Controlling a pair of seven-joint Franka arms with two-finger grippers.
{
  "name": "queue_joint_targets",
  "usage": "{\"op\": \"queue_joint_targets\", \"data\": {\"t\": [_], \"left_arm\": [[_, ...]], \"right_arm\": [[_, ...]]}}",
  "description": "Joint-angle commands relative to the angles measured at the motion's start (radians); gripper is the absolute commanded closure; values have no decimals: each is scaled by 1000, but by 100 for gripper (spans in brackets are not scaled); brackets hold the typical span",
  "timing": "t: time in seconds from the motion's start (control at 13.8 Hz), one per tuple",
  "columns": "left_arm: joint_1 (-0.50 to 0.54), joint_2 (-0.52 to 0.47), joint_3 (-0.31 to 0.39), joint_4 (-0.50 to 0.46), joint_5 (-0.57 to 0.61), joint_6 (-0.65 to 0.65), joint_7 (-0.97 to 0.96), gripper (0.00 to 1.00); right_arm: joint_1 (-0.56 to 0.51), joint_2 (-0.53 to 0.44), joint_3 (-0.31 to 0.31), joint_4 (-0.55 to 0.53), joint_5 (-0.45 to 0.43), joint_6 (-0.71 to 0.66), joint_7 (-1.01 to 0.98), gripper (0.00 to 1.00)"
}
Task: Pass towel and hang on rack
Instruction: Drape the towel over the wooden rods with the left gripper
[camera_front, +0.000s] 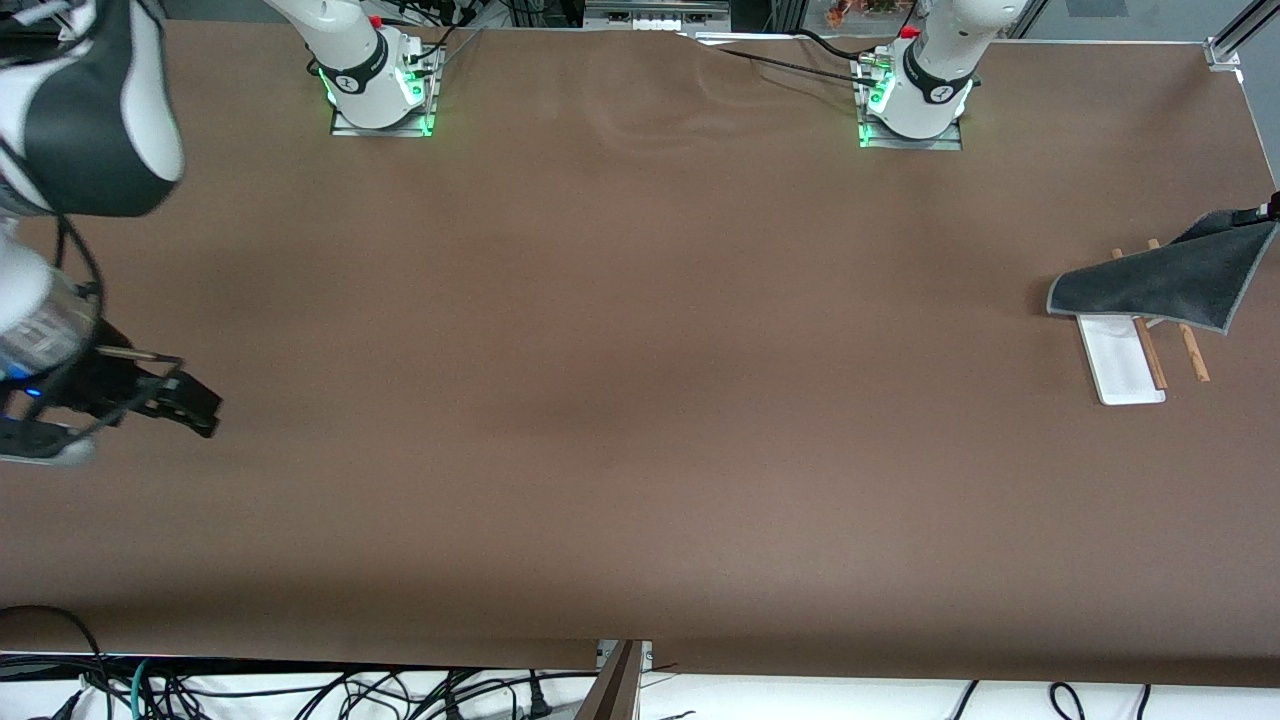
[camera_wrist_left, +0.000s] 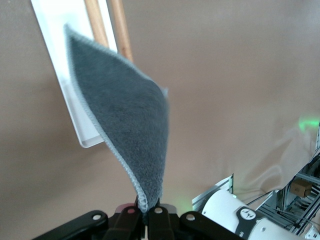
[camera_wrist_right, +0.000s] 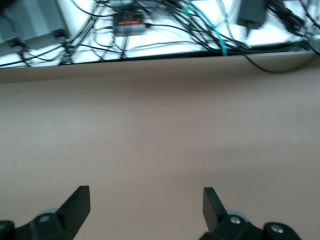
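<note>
The towel (camera_front: 1170, 280) hangs in the air over the rack (camera_front: 1130, 365) at the left arm's end of the bench (camera_front: 620, 400), dark grey face showing, thin grey edging along its borders. One corner is lifted and pinched in the left hand (camera_wrist_left: 148, 214), whose fingers are pressed together on the cloth; in the front view only a sliver of that hand shows at the frame edge. The rest of the towel drapes down at a slant and covers the upper part of the two wooden rods (camera_wrist_left: 114, 30). The rods' lower ends and the white base (camera_wrist_left: 60, 40) stay uncovered. Whether the cloth touches the rods cannot be told.

The brown bench surface around the rack carries nothing else near it.

The right hand (camera_front: 170, 400) is moving, well apart, over the right arm's end of the bench, its fingers (camera_wrist_right: 76, 205) spread wide and holding nothing. Cables (camera_wrist_right: 165, 30) lie past the bench edge ahead of it.
</note>
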Motion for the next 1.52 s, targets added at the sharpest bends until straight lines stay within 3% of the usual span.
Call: {"op": "queue_joint_targets", "data": {"t": [0.0, 0.07, 0.36, 0.43, 0.51, 0.65, 0.87, 1.16, 1.45], "left_arm": [[16, 97, -10, 84, 40, -4, 59, 100], [16, 114, -5, 97, 51, 6, 74, 100], [17, 131, -2, 98, 60, 45, 80, 65], [22, 142, -2, 98, 60, 49, 82, 47], [37, 157, -2, 98, 56, 53, 82, 0], [59, 165, -3, 100, 51, 55, 88, 0], [55, 164, -5, 130, 57, 53, 88, 0], [45, 156, -16, 164, 57, 49, 77, 0], [-41, 86, -28, 166, 46, 41, -19, 0]], "right_arm": [[-42, -168, 10, -172, 11, -35, -7, 0], [-59, -229, 12, -245, 11, -36, -35, 0], [-83, -294, 18, -288, 39, -142, -118, 0], [-94, -308, 18, -290, 72, -194, -118, 0], [-103, -313, 18, -291, 111, -237, -115, 0], [-106, -311, 15, -301, 161, -234, -119, 0], [-108, -313, 9, -319, 151, -230, -239, 0], [-106, -302, -5, -312, 117, -228, -248, 0], [-105, -290, -3, -304, 114, -222, -250, 0]]}}
